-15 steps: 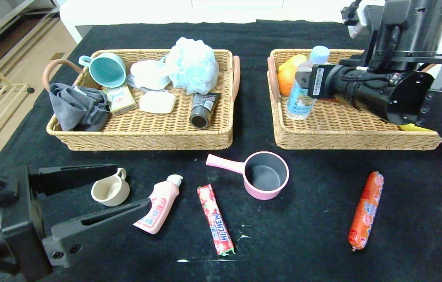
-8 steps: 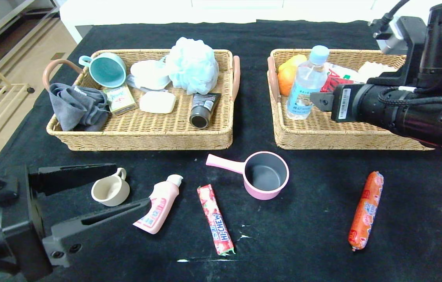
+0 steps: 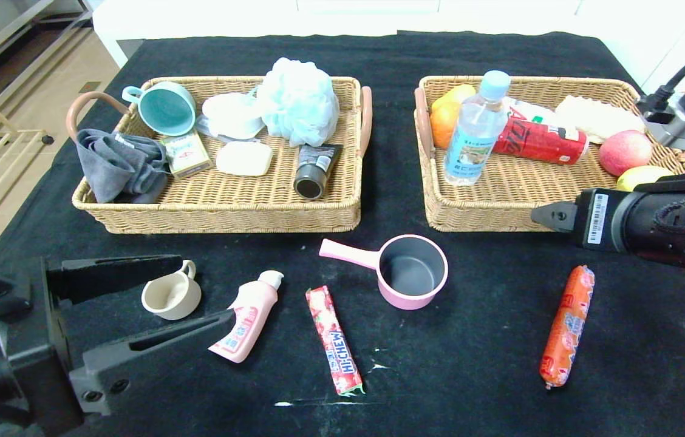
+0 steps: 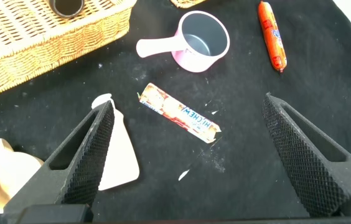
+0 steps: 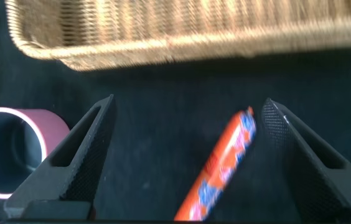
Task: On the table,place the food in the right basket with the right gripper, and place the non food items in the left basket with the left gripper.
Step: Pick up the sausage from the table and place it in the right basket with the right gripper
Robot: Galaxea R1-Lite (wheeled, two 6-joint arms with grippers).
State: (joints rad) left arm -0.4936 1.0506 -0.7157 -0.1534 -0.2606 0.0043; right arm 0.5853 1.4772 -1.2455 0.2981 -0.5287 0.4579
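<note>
While my right claw (image 5: 185,134) gapes empty above it, the orange sausage stick (image 3: 567,325) lies glossy, blue-printed, on the bench (image 3: 470,364).

The right gripper (image 3: 546,216) has drawn back out of the right basket (image 3: 488,209), from the upper right of the head view down to the right edge, just below the basket's front rim and above the orange sausage stick (image 3: 567,326). It has moved away from the clear bottle (image 3: 471,130), which still stands at the basket's left end, and its fingers are spread wide. With the arm gone, the basket's contents at upper right are uncovered.
</note>
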